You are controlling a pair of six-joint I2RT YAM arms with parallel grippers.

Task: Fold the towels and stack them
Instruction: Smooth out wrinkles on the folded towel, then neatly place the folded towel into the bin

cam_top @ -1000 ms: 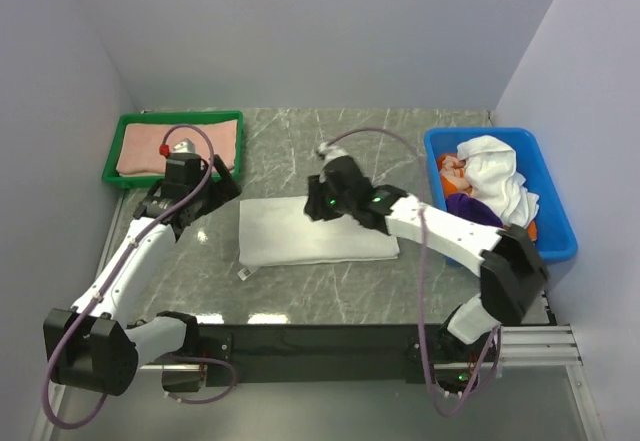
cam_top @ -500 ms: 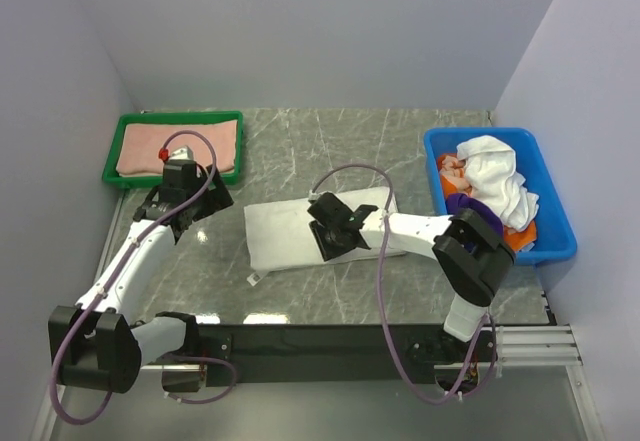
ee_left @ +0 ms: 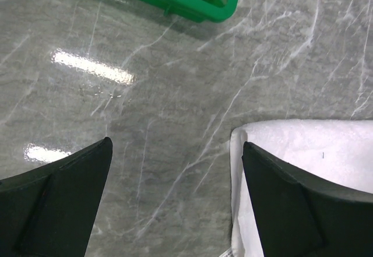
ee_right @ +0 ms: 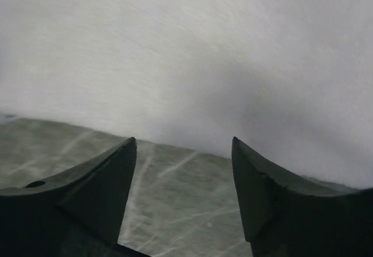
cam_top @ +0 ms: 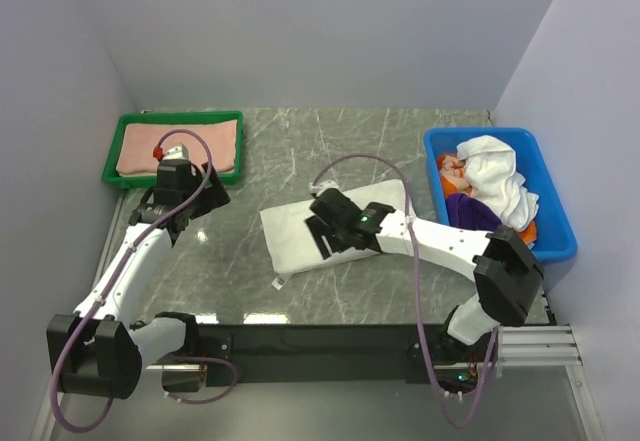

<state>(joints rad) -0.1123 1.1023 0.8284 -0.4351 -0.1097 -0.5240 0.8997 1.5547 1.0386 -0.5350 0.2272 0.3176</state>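
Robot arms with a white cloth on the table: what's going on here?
Towel folding, by two robot arms. The right gripper is open over a folded white towel mid-table, holding nothing. The left gripper hangs open beside it. A pink towel lies in the green tray; crumpled towels fill the blue bin.

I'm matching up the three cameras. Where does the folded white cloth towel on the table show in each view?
Top external: the folded white cloth towel lies slightly askew at the middle of the table.
Left wrist: it is in the lower right corner.
Right wrist: it fills the upper part of the picture.
Shared landmark: the grey marbled tabletop, seen in all three.
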